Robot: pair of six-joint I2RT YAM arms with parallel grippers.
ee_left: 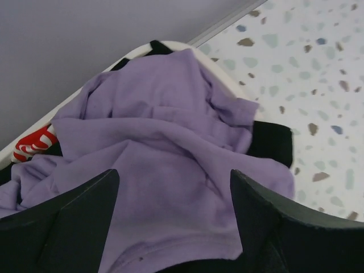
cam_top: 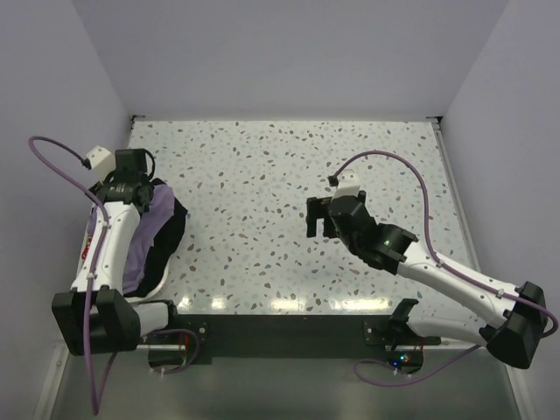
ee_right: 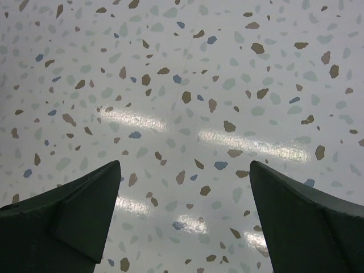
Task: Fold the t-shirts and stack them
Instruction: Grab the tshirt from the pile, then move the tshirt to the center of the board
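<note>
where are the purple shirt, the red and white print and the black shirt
purple shirt (ee_left: 165,131), left wrist view, middle of the cloth
red and white print (ee_left: 33,145), left wrist view, the striped patch
black shirt (ee_left: 272,143), left wrist view, fold right of the purple

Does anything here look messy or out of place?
The t-shirts sit in a crumpled heap in the white tray at the left edge of the table, purple shirt on top, black shirt spilling over the rim.

Crumpled t-shirts (ee_left: 165,153) heaped, lavender topmost
</note>
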